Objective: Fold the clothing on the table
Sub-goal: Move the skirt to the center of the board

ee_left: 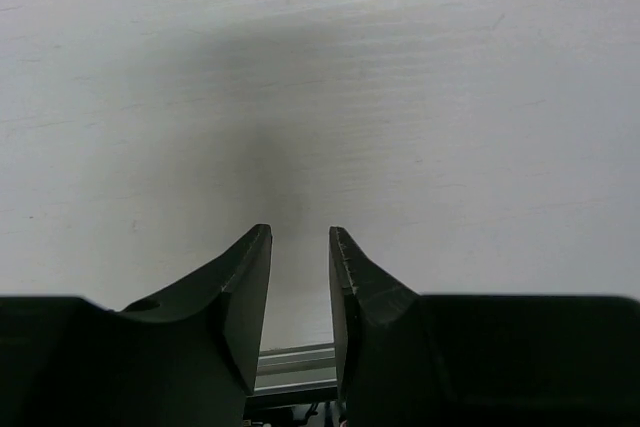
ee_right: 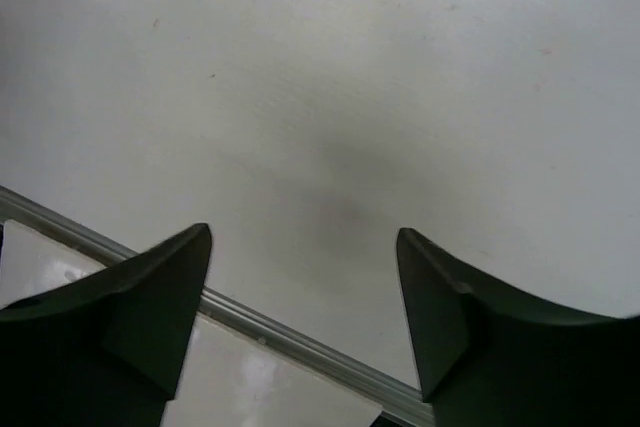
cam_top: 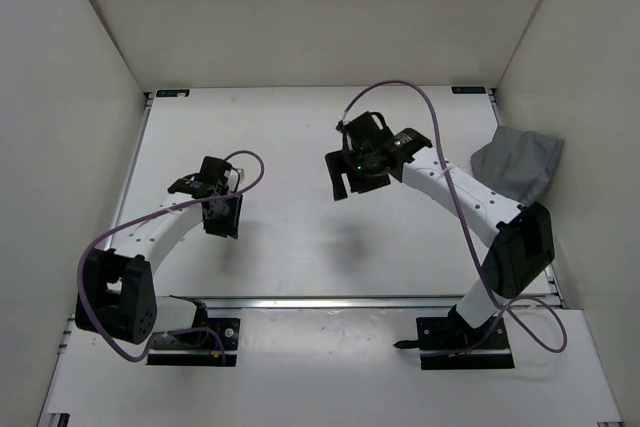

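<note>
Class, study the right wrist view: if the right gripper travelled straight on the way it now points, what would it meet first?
Most likely the bare white table: the right gripper stands open with only tabletop ahead. The grey clothing lies off to its side, out of that line.

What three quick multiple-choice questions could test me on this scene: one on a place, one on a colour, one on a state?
1. Where does the clothing lie?
A. In the middle
B. At the right edge of the table
C. At the near left corner

2. What colour is the clothing?
A. Grey
B. Red
C. Yellow

3. What is the right end effector doing?
A. Gripping the clothing
B. Standing open with nothing in it
C. Shut tight on a cable

Answers:
1 B: the top view shows it bunched at the right edge.
2 A: the fabric is plain grey.
3 B: its wrist view shows only bare table between wide-apart fingers.
</note>
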`<state>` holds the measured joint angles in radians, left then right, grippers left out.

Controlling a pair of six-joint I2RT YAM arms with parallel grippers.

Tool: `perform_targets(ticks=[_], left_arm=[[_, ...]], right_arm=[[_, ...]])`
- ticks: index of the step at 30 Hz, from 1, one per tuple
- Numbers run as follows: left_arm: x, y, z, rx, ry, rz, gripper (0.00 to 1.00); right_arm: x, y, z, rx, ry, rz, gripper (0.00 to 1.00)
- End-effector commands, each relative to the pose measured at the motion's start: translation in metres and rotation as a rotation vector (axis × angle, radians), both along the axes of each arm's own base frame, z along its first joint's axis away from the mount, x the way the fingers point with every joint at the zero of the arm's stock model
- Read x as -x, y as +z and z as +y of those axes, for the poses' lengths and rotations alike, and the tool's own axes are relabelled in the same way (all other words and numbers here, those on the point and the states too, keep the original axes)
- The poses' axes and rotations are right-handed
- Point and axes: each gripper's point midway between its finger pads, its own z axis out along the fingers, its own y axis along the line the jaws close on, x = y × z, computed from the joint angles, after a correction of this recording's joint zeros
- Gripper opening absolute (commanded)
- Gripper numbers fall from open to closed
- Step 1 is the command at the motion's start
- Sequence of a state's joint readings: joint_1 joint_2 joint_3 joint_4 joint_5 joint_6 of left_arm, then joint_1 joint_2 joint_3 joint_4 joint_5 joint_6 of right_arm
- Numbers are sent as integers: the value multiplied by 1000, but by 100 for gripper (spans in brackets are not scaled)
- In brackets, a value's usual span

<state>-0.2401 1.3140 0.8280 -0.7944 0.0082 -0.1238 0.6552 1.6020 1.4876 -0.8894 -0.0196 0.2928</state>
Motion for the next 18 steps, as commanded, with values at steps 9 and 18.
perform_targets(ticks=[9, 18], left_arm=[[0, 14, -13, 78, -22, -37, 42], [0, 9, -23, 112, -27, -12, 42]], right_arm=[[-61, -29, -267, 167, -751, -34, 79], [-87, -73, -381, 334, -1060, 20, 79]])
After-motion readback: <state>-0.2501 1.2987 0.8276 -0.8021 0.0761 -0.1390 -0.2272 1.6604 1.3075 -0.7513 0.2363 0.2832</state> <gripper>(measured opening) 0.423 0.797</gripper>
